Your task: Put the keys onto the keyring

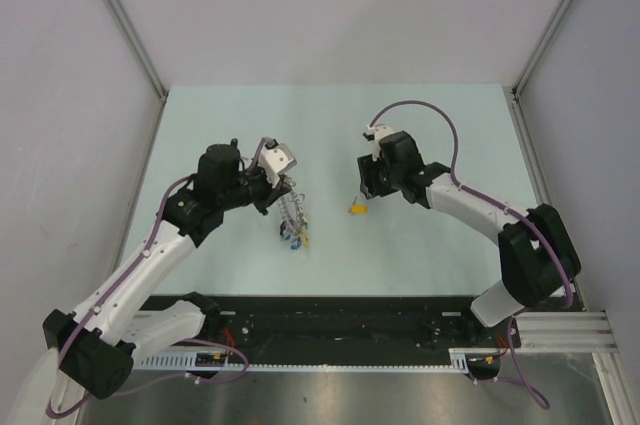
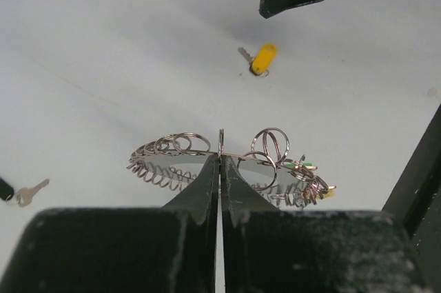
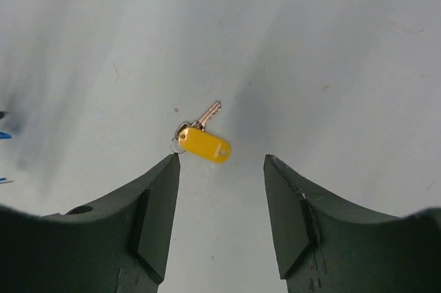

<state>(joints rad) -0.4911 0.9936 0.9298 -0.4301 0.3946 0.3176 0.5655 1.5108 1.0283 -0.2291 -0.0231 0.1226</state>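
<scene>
Above the tabletop (image 1: 430, 135), the left end effector (image 2: 220, 162) pinches the keyring (image 2: 172, 149) for threading; the right end effector (image 3: 220, 176) hovers wide over the yellow key (image 3: 204, 145).

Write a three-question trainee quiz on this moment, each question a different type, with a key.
1. True or false: the left gripper is shut on the keyring.
2. Multiple choice: what colour is the head of the key lying on the table in front of the right gripper? A red, B yellow, C black.
3. Fill in: the right gripper's jaws stand ____.

Key: 1 true. 2 B, the yellow key. 3 open.
</scene>
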